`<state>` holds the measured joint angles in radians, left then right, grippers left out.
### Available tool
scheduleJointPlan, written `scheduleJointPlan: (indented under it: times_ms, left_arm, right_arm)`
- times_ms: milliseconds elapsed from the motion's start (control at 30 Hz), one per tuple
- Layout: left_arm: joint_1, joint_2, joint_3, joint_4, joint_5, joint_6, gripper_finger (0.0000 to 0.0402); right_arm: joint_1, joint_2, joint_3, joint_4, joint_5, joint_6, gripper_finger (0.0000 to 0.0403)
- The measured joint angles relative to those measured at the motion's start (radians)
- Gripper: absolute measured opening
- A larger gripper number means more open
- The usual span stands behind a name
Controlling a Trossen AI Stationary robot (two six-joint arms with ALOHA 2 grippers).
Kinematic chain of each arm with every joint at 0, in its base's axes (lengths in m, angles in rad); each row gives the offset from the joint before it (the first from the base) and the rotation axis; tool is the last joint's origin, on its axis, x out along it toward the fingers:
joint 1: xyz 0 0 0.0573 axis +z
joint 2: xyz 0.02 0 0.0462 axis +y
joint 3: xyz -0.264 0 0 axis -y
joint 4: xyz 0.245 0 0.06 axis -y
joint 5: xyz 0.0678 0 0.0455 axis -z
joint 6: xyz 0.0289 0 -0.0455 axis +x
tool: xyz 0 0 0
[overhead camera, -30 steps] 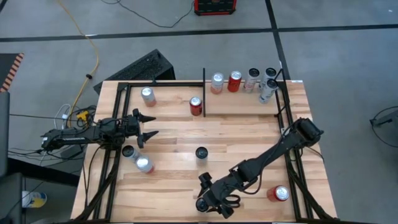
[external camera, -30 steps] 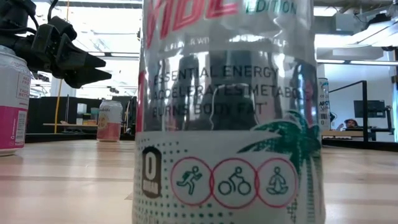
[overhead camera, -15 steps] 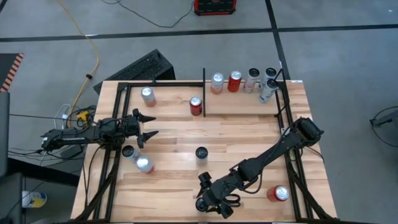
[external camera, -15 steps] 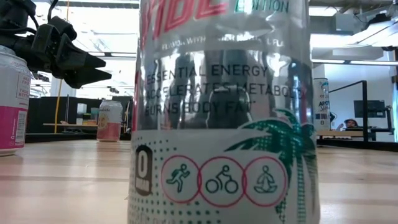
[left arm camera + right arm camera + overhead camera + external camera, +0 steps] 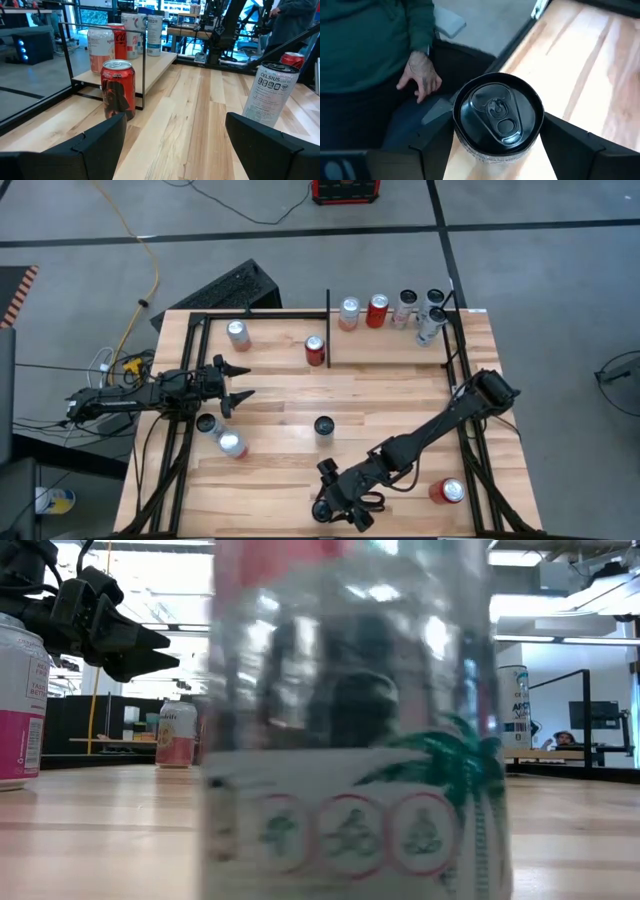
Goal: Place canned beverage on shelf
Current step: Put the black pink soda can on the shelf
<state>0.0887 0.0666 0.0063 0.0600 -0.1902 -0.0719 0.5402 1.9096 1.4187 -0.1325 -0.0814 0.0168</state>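
Because the right gripper [image 5: 496, 142] brackets the tall silver black-topped can [image 5: 497, 117] at the wooden table's [image 5: 280, 405] near edge, fingers around it but seemingly not yet clamped, a hasty lift could tip it off. The left gripper [image 5: 236, 383] waits wide open, empty, near the left edge.

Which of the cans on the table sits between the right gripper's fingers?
The black-topped can at the table's near edge, flanked by the right gripper. All the other cans stand apart from it, untouched.
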Motion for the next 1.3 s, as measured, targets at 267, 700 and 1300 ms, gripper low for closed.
scheduleJointPlan:
  times_ms: [267, 700, 1300]
  left_arm:
    - [0.0, 0.0, 0.0, 0.0, 0.0, 0.0, 0.0327]
    - [0.0, 0.0, 0.0, 0.0, 0.0, 0.0, 0.0327]
    - [0.0, 0.0, 0.0, 0.0, 0.0, 0.0, 0.0327]
  right_arm:
    - [-0.025, 0.019, 0.0, 0.034, -0.063, -0.012, 0.0284]
    - [-0.073, 0.017, -0.001, 0.056, -0.055, -0.04, 0.0282]
    - [-0.08, -0.171, 0.153, -0.547, 0.225, -0.03, 0.0281]
